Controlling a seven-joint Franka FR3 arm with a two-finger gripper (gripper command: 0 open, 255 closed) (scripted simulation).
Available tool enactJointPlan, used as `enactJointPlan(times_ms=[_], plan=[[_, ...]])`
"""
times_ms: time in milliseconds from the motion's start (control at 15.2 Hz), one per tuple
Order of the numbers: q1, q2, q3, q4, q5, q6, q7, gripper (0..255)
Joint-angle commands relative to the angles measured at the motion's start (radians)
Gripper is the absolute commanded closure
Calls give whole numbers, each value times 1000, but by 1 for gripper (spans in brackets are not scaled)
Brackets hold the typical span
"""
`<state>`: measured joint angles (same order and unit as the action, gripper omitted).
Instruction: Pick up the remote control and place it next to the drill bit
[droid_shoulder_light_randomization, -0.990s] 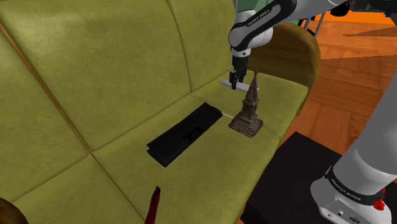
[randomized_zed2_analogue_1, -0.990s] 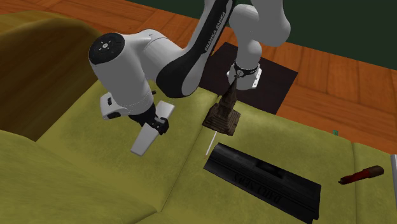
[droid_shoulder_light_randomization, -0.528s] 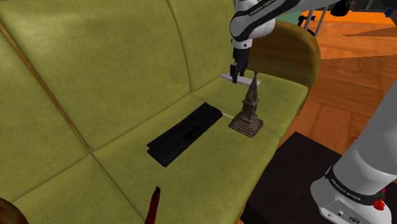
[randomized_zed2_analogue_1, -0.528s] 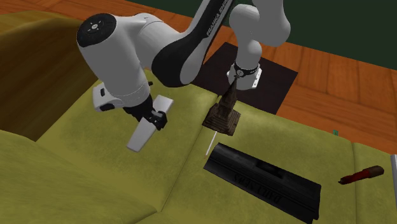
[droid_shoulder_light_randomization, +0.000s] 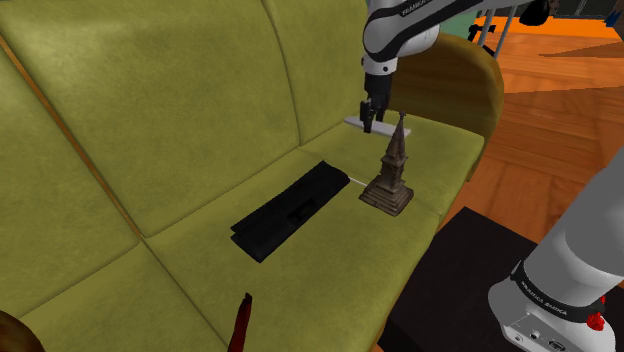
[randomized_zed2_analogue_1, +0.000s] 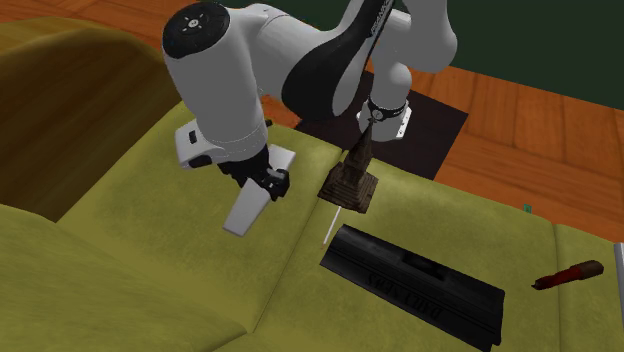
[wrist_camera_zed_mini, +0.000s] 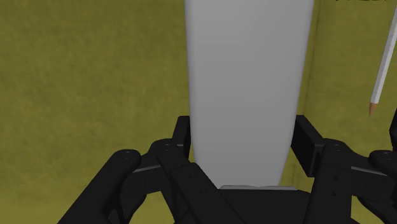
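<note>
My gripper (randomized_zed2_analogue_1: 270, 186) is shut on a plain grey-white flat remote control (randomized_zed2_analogue_1: 250, 198) and holds it in the air above the olive sofa seat (randomized_zed2_analogue_1: 170, 250). In the wrist view the remote (wrist_camera_zed_mini: 248, 83) runs straight out from between the black fingers (wrist_camera_zed_mini: 181, 137), which clasp its sides. The shoulder view has the gripper (droid_shoulder_light_randomization: 369, 118) and the remote (droid_shoulder_light_randomization: 357, 122) just behind the tip of a brown tower figure (droid_shoulder_light_randomization: 392, 172). The drill bit (randomized_zed2_analogue_1: 327, 228), a thin white rod with a brown tip (wrist_camera_zed_mini: 383, 63), lies on the seat between that figure and a black box.
A long flat black box (droid_shoulder_light_randomization: 288, 210) lies mid-seat. A red-handled tool (randomized_zed2_analogue_1: 570, 273) rests further along the cushion. The sofa backrest (droid_shoulder_light_randomization: 170, 90) rises behind and an armrest (droid_shoulder_light_randomization: 460, 75) ends the seat. Wooden floor and the dark stand (droid_shoulder_light_randomization: 460, 290) lie beyond.
The arm's upper joints have swung, and the gripper, still clasping the remote, has shifted toward the second exterior view's right, closer to the tower figure, and risen slightly.
</note>
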<state>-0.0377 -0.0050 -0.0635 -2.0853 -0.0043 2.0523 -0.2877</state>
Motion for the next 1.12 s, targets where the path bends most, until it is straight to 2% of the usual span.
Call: enactJointPlan(times_ms=[0,528,1056], plan=[[22,-42,22,-46,-1,3,45,255],[103,-200,120,-218,20,19,212,255],[194,-308,239,-319,75,15,388,255]])
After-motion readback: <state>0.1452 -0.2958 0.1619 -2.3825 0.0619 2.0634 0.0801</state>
